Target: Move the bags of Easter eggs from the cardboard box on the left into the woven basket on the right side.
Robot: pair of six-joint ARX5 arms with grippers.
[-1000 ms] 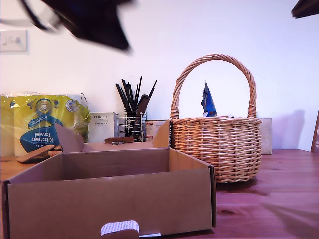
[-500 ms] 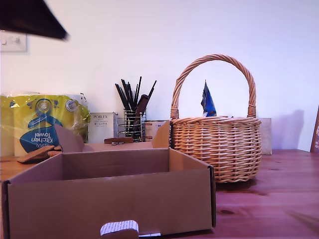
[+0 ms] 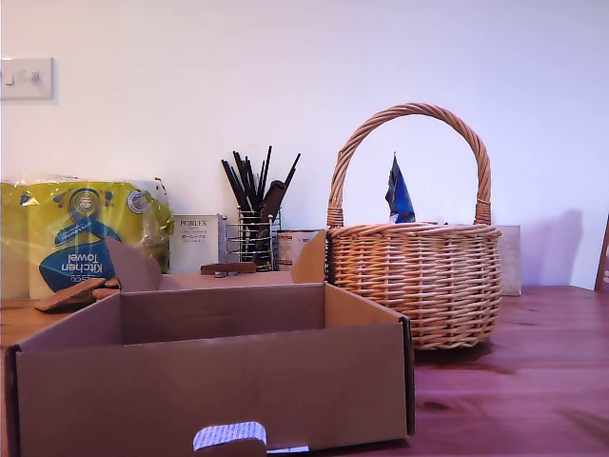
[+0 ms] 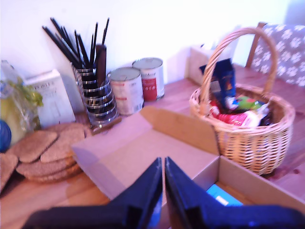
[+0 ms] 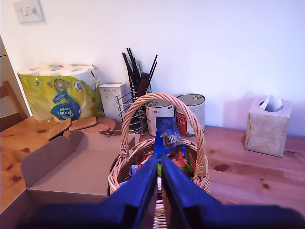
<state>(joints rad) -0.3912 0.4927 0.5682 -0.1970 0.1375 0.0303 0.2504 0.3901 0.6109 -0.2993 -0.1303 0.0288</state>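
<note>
Exterior view: box (image 3: 214,386) at left, basket (image 3: 415,278) just beside its right rim, a blue bag (image 3: 399,193) upright inside.

First wrist view: my first gripper (image 4: 163,168), fingers nearly closed and empty, above the box's far edge; bags (image 4: 233,112) fill the basket.

Second wrist view: my second gripper (image 5: 159,164), fingers narrow and empty, above the basket's near rim.

dark blurred arm gone from the exterior view's upper left, dark shape at upper right corner gone too
</note>
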